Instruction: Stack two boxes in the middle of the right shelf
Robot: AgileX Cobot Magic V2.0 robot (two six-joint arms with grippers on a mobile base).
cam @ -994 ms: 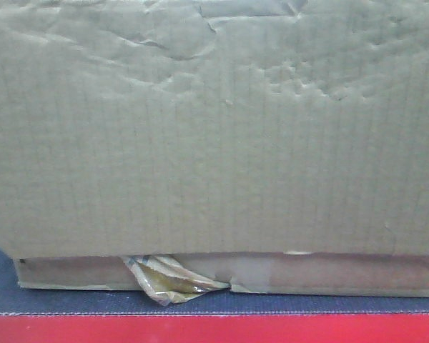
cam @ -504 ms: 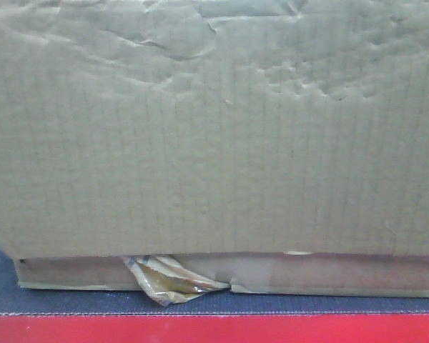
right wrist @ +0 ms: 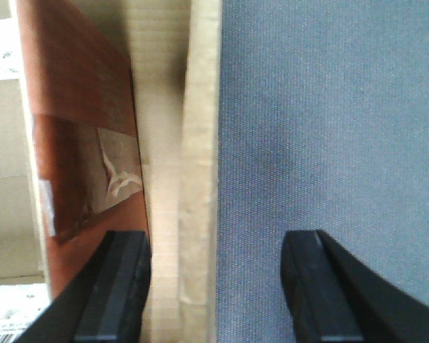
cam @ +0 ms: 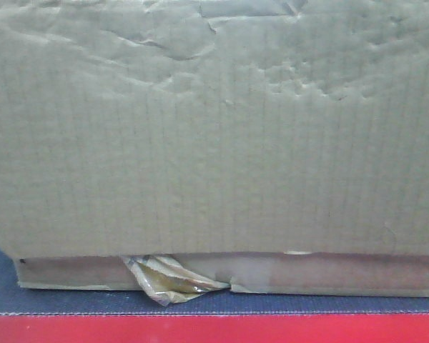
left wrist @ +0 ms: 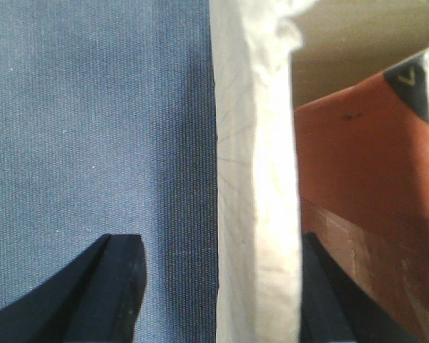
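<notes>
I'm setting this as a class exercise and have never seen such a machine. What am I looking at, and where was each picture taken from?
It is a two-armed robot. The front view looks straight at a large cardboard box resting on a flatter box with a crumpled tape tag, on a dark felt tabletop. The other two pictures come from wrist cameras: the left claw and right claw are each open, straddling a cardboard wall. Nothing is gripped yet.
</notes>
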